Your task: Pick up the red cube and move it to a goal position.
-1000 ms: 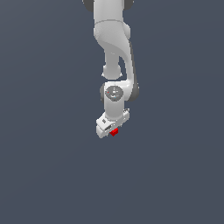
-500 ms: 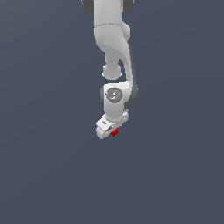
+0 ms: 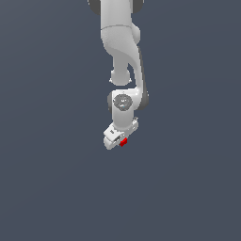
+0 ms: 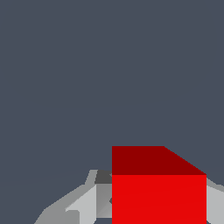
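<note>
The red cube (image 3: 123,141) is a tiny bright red block at the tip of my white gripper (image 3: 119,140), in the middle of the exterior view. In the wrist view the red cube (image 4: 159,192) fills the space between my two grey fingers (image 4: 83,205), which press on it from both sides. The gripper is shut on the cube. I cannot tell how high the cube is above the dark grey floor (image 3: 52,179). No goal marker shows in either view.
My white arm (image 3: 123,52) reaches down from the top edge of the exterior view to the gripper. The plain dark grey floor surrounds it on all sides.
The gripper and the red cube stay at almost the same place. The upper arm has shifted very slightly.
</note>
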You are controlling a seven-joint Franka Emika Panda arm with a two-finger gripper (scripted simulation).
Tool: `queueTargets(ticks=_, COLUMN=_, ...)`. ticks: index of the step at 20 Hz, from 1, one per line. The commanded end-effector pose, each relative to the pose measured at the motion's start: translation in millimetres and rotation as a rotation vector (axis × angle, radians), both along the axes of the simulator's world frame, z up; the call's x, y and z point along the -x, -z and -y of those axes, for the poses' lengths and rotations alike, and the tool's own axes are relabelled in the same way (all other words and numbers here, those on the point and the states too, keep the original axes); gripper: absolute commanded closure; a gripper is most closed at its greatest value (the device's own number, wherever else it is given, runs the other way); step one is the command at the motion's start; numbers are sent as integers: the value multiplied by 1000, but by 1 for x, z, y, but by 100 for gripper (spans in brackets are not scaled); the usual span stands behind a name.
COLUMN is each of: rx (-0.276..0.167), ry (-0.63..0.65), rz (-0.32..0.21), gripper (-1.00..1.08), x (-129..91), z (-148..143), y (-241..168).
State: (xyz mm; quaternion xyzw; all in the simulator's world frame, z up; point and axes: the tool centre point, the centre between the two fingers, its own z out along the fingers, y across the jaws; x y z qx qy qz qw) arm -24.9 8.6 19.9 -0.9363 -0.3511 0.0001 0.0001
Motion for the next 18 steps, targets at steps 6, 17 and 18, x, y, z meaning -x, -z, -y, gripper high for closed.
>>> queueTargets(ticks=6, rx=0, ry=0, rz=0, gripper=108, x=0, z=2, y=-7)
queueTargets(ticks=17, rx=0, ry=-1, rz=0, gripper=108, x=3, z=19, y=-71)
queueTargets(ticks=18, rx=0, ry=-1, rz=0, gripper=108, x=4, z=21, y=-81)
